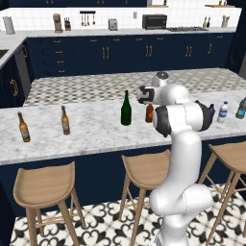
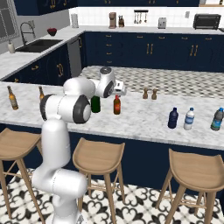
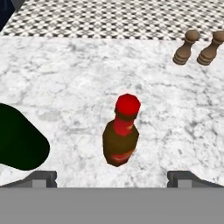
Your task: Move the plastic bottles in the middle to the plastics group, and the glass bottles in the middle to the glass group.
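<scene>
While the gripper [image 3: 112, 178] hovers above it, the red-topped bottle [image 3: 121, 135] stands upright on the marble counter [image 3: 65, 87].
Fingers spread wide, holding nothing; green wine bottle [image 3: 19, 138] just beside.

even, flat rendered light, bright all over, no clear source. tabletop [image 3: 65, 78] marble reads pale, no glare. red-topped bottle [image 3: 121, 135] just ahead of the end effector [image 3: 112, 178] casts almost no shadow. base views low-res, slightly soft; far cabinets dark. no edge distortion, no motion blur.
</scene>
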